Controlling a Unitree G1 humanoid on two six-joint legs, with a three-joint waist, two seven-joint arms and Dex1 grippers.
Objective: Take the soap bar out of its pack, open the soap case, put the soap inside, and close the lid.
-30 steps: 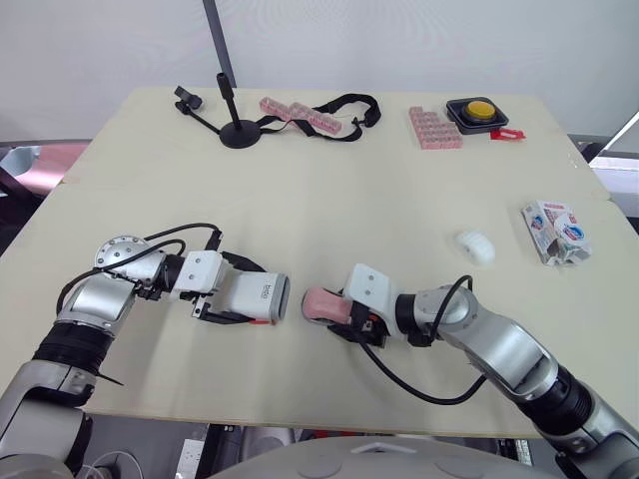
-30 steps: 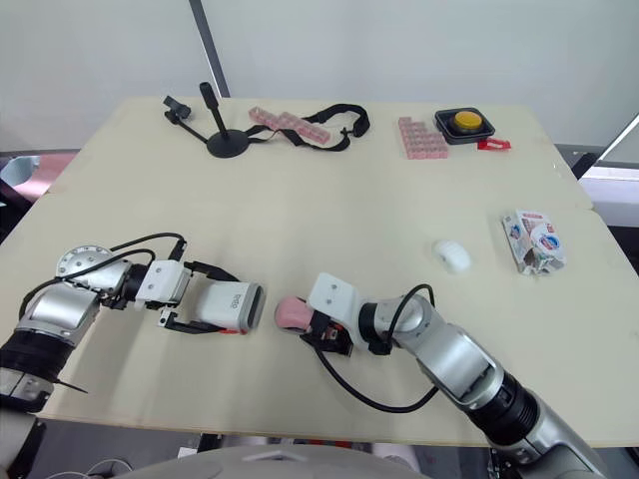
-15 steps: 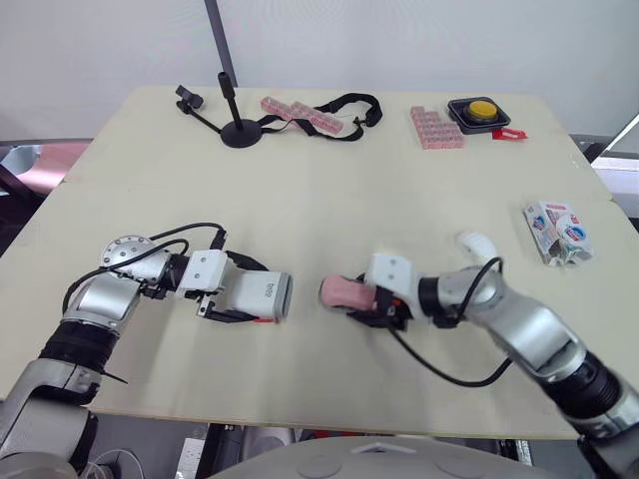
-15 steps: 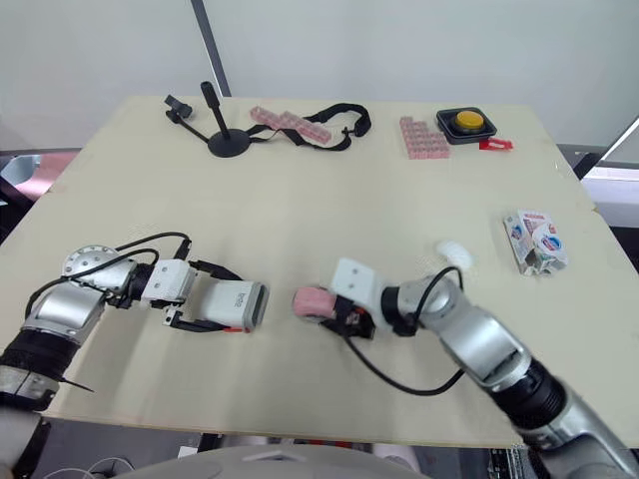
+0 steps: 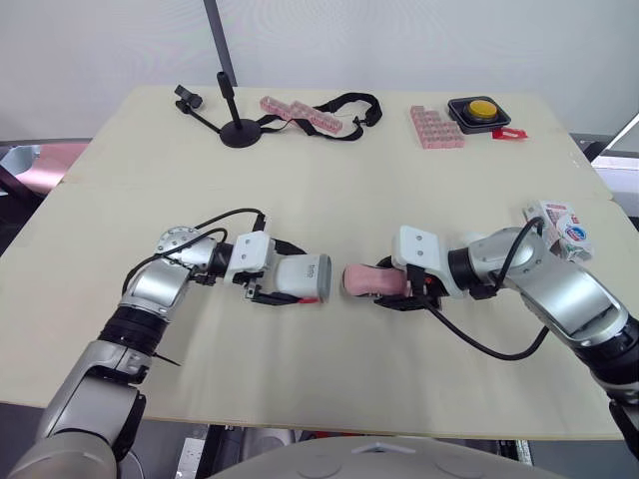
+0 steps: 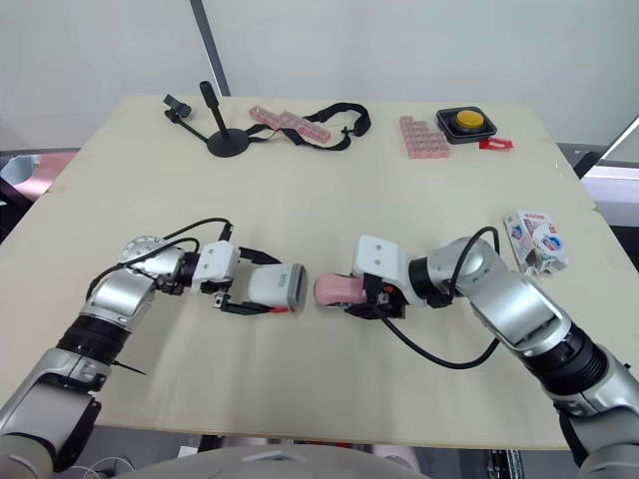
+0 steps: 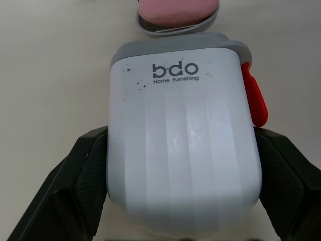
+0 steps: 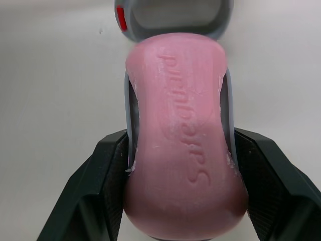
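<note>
Left hand [image 5: 283, 273] of mine is clamped on the white soap case [image 7: 183, 135], one black finger on each flank, with the case's open mouth facing 3 o'clock. Right hand [image 5: 387, 284] pinches the pink soap bar [image 8: 183, 130], which lies in a grey tray [image 8: 227, 115], my fingers pressing the tray's sides. That soap bar sits just beside the case mouth, at its 3 o'clock, not yet inside. Further out at 3 o'clock, the pack [image 6: 537, 241] lies near the edge of the counter [image 5: 329, 190].

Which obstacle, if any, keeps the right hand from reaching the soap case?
Probably none, so yes: right hand holds soap facing the open mouth of the soap case, bare table between.
</note>
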